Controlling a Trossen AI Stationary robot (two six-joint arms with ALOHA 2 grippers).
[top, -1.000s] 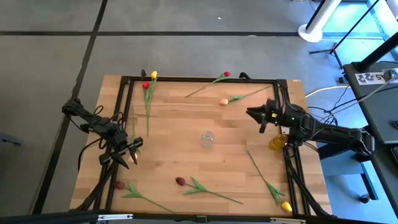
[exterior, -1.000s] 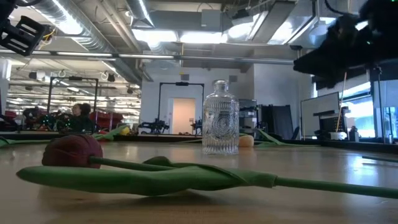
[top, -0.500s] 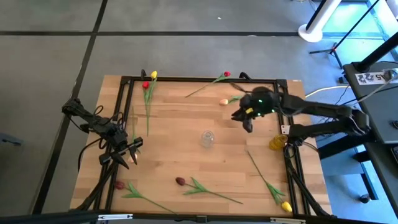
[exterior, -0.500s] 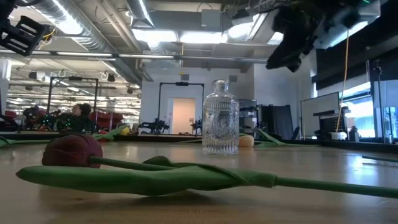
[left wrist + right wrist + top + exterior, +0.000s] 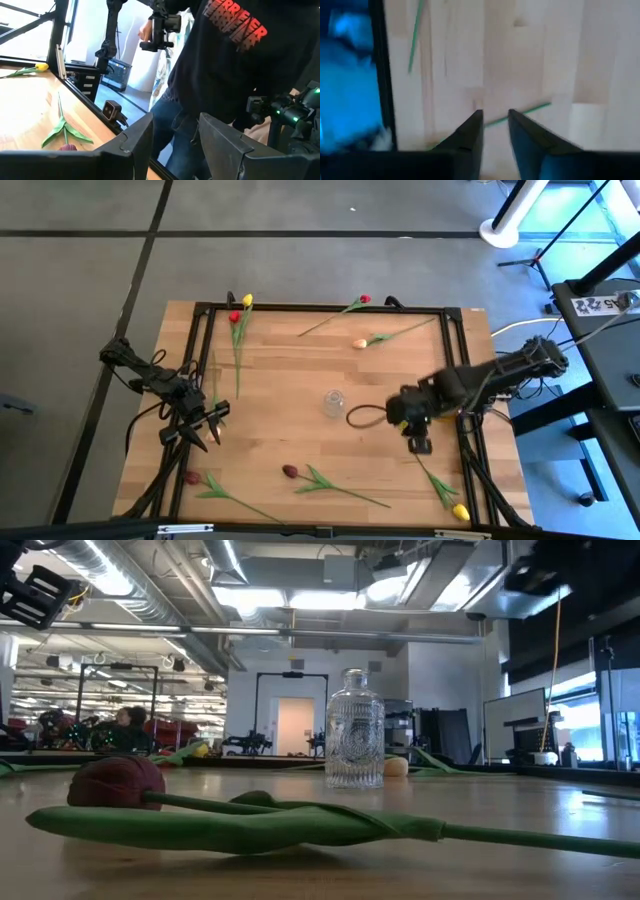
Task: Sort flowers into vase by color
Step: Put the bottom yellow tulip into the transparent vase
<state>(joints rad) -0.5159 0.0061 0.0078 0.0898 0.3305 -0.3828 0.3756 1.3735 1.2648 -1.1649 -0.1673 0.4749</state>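
A small clear glass vase point(image 5: 334, 402) stands upright at the table's middle; it also shows in the low view point(image 5: 354, 740). Tulips lie flat on the wood: yellow point(image 5: 247, 300) and red point(image 5: 235, 317) at the far left, red point(image 5: 364, 299) and peach point(image 5: 360, 343) at the far middle, two maroon ones point(image 5: 290, 471) point(image 5: 192, 477) near the front, and yellow point(image 5: 460, 511) at the near right. My right gripper point(image 5: 421, 446) hovers open over that yellow tulip's stem point(image 5: 520, 113), touching nothing. My left gripper point(image 5: 204, 428) waits open at the left edge.
A black frame point(image 5: 320, 308) runs round the table's edges. A maroon tulip point(image 5: 115, 783) lies close in front of the low camera. A person in a dark top point(image 5: 225, 55) stands beyond the table. Bare wood lies between the vase and the near tulips.
My right gripper has swung from the table's far right, first a little toward the left, then toward the near edge, and has turned so its fingers point almost straight down over the near-right tulip's stem. No flower has moved.
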